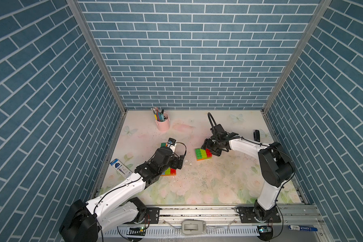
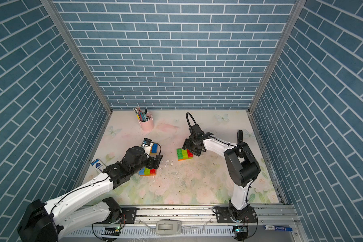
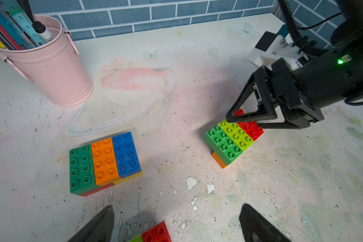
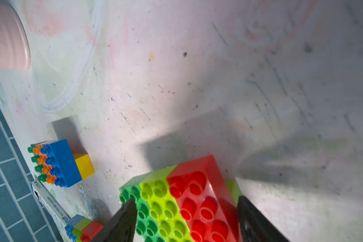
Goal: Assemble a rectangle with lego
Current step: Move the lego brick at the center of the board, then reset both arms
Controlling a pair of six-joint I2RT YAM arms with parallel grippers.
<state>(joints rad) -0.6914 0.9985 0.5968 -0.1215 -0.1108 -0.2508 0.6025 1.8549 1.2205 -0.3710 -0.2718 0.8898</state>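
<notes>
The right gripper (image 4: 184, 200) holds a glossy, studded green-lime-red lego block (image 4: 161, 201); the left gripper (image 3: 177, 207) gapes wide, empty, above the scuffed worktop (image 3: 197, 83).

Open room on the lower bench (image 1: 208, 184)
Pink pen cup (image 1: 163, 124) stands upper centre-left; lego stacks (image 1: 203, 154) sit mid-frame, a clear lane between them.

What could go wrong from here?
1. Right pincer grips the green-lime-red block; letting go could tip or shift it.
2. Left pincer hovers open above the blue-lime-red block, partly hidden in both top views; a grasp could miss.
3. Green-orange-blue block sits near the pen cup; a sweep could knock it.
</notes>
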